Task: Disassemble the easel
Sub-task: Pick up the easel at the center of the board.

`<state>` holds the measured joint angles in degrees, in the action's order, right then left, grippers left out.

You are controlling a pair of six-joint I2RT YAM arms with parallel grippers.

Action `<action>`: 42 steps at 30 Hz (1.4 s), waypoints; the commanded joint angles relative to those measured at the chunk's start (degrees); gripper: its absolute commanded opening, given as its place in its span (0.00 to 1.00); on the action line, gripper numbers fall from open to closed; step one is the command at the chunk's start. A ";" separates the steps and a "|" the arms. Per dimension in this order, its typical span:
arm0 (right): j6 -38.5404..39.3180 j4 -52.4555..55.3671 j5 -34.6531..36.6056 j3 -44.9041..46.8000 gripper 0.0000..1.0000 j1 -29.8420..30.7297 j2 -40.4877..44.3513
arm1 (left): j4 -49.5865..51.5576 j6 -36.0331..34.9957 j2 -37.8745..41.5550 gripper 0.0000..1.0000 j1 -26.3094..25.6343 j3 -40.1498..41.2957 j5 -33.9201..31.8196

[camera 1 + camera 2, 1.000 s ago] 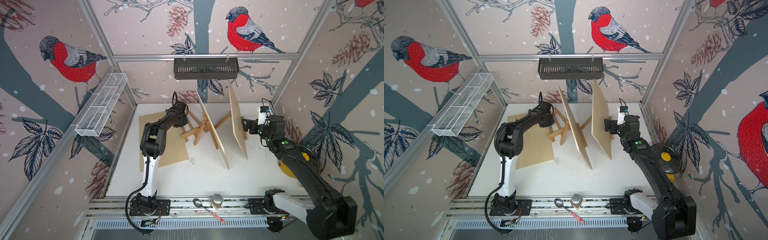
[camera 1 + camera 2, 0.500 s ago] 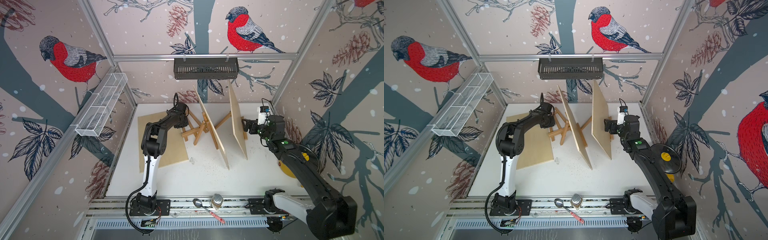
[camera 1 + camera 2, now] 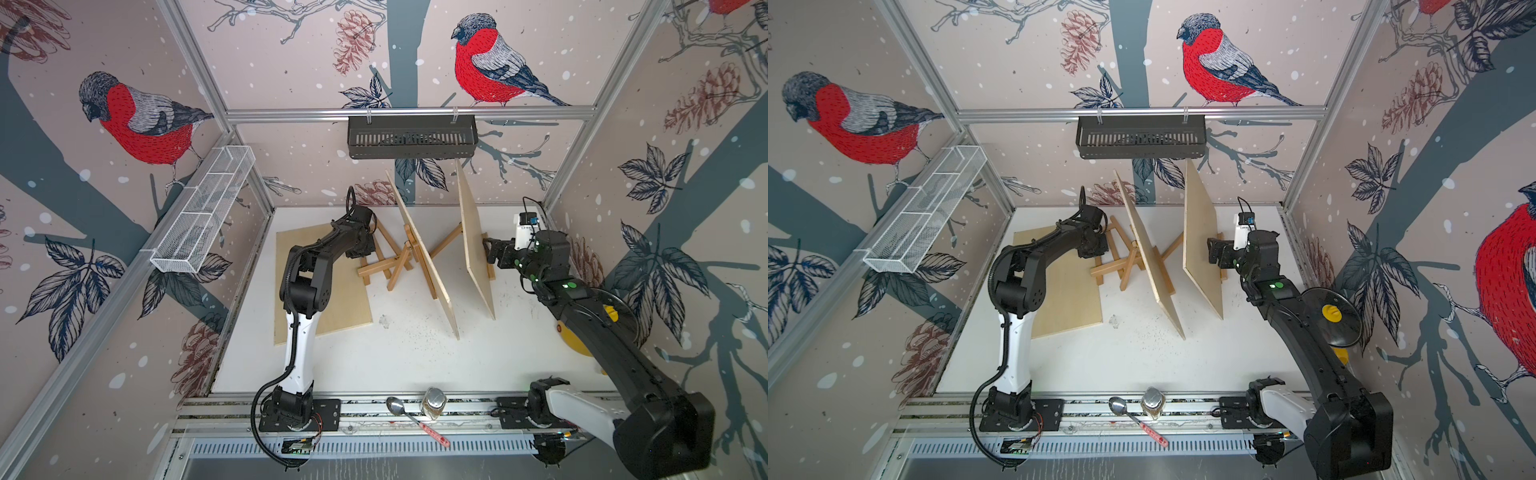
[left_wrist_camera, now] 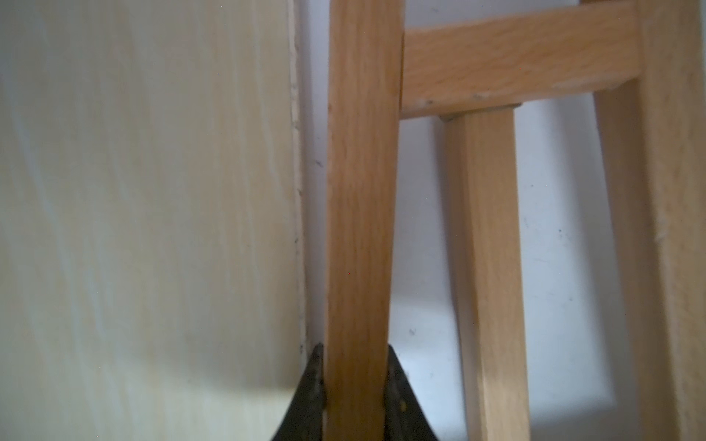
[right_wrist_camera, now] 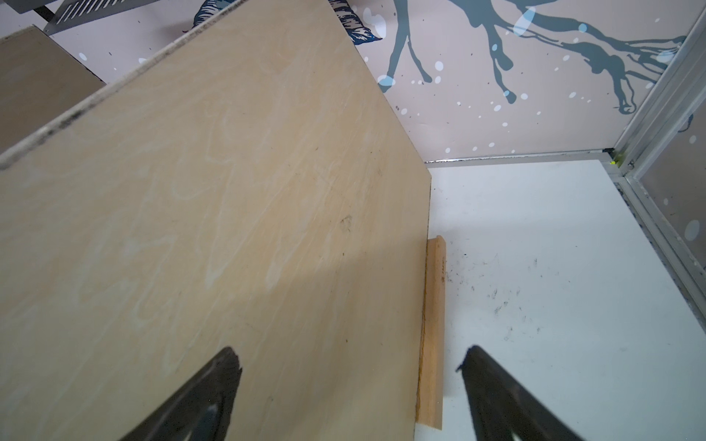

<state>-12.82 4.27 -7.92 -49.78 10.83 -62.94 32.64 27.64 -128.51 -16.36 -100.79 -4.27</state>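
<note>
A wooden easel (image 3: 386,262) (image 3: 1121,266) stands at the back middle of the white table and carries a tilted plywood board (image 3: 424,257) (image 3: 1150,257). My left gripper (image 4: 355,349) is shut on a bar of another easel lying to its left, with a black finger pressed on each side. In both top views the wrist hides those fingers. To the right, another upright board (image 3: 473,245) (image 5: 229,210) rests on a wooden ledge (image 5: 433,324). My right gripper (image 3: 490,249) (image 5: 349,353) stands open, astride that board's lower edge and ledge, gripping nothing.
A further plywood board (image 3: 353,303) lies flat on the table under my left arm. A black basket (image 3: 411,137) hangs on the back rail and a white wire basket (image 3: 203,208) on the left wall. A spoon (image 3: 399,409) and a jar (image 3: 433,403) rest on the front rail.
My left wrist has edged slightly away from the standing easel. The right arm and both upright boards have not moved.
</note>
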 commanded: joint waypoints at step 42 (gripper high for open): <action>3.06 -1.15 5.83 -5.82 0.87 6.82 17.04 | 8.11 -21.60 68.74 0.14 -1.24 20.70 -19.73</action>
<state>-10.55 6.96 -2.79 -54.17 16.05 -47.68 40.58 8.08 -61.06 -17.12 -79.24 -24.29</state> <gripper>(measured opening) 0.877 0.213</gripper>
